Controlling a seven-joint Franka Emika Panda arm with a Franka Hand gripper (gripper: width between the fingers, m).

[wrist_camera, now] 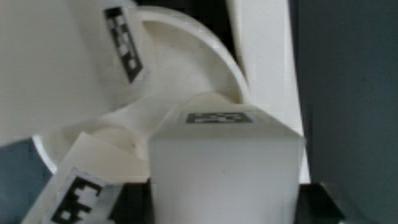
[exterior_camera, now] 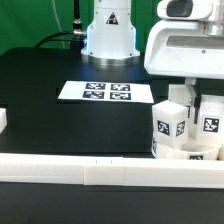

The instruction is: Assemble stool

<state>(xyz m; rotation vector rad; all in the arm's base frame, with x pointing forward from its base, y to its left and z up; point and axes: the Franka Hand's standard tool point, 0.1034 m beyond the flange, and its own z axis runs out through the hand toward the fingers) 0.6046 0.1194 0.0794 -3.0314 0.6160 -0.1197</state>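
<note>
Gripper closed on a tagged stool leg (exterior_camera: 172,122), fingers partly open

Black tabletop (exterior_camera: 60,120) under even, bright light — green backdrop (exterior_camera: 35,22) behind it. Marker board (exterior_camera: 105,92) lies flat mid-table; white border rail (exterior_camera: 90,172) along the near edge.

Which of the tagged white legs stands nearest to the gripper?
The leg between the gripper's fingers. The two other legs stand to its left in the exterior view.
</note>
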